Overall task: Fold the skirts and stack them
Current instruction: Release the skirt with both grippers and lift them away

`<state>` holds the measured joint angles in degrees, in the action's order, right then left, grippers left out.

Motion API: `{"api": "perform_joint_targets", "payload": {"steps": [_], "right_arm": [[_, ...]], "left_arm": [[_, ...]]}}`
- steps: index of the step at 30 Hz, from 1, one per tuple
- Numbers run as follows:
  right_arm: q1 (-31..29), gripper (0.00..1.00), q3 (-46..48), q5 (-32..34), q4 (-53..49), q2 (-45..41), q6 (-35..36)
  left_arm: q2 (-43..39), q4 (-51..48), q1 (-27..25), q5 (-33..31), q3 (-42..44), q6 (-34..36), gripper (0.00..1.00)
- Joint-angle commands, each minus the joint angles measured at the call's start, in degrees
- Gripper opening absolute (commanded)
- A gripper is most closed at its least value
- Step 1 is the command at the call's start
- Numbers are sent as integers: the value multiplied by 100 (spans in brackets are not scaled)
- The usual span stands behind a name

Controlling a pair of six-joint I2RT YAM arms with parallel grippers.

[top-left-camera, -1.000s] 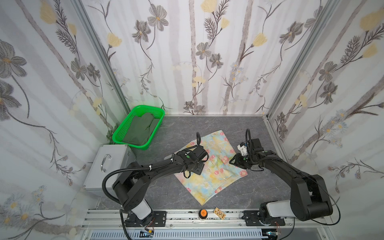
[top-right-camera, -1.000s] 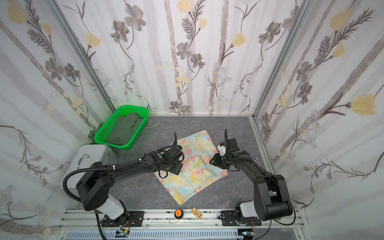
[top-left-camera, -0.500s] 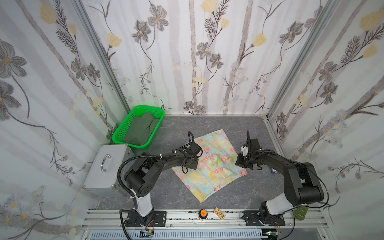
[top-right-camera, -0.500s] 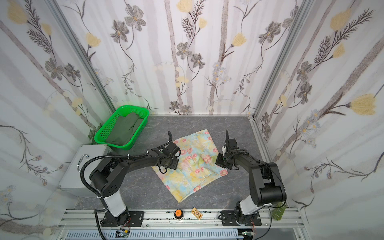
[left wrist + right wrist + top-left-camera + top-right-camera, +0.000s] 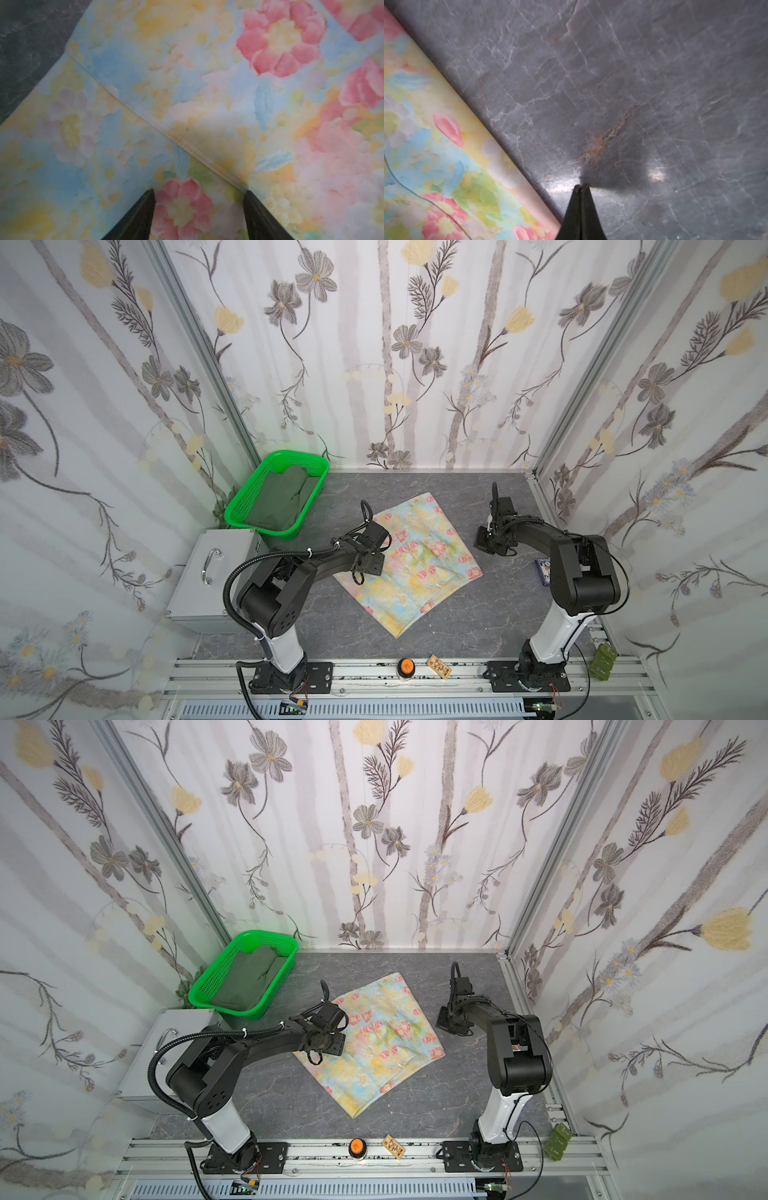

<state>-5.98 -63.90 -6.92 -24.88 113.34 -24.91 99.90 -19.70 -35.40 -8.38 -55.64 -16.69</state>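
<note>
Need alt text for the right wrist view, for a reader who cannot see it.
The right gripper, shut with nothing between its fingers, points at the grey marbled table. The straight edge of the floral skirt lies flat on the table beside it.

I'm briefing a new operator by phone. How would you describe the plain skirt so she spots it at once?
Look to the far left corner of the grey marble table, where a bright green mesh basket stands. The olive skirt lies rumpled inside it. Unlike the floral skirt spread flat mid-table, it is plain and dark.
</note>
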Motion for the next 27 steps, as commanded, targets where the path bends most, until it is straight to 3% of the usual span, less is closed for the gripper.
{"api": "perform_joint_targets", "payload": {"steps": [1,6,10,15,19,27], "right_arm": [[-27,0,-222,205,-138,77,103],[-401,0,107,516,-161,-750,160],[-748,4,733,166,-155,-1446,-41],[-780,0,1759,-275,386,-1840,-664],[-774,0,1998,-219,582,-1737,-963],[-680,0,1341,115,200,-811,-1076]], "left_arm": [[3,-157,44,-142,-147,43,70],[-188,-174,149,-48,-403,-8,74],[-484,-224,404,365,-293,-199,76],[-671,-376,464,837,-147,-578,79],[-691,-383,464,800,-27,-704,79],[-662,-542,546,745,9,-695,80]]}}
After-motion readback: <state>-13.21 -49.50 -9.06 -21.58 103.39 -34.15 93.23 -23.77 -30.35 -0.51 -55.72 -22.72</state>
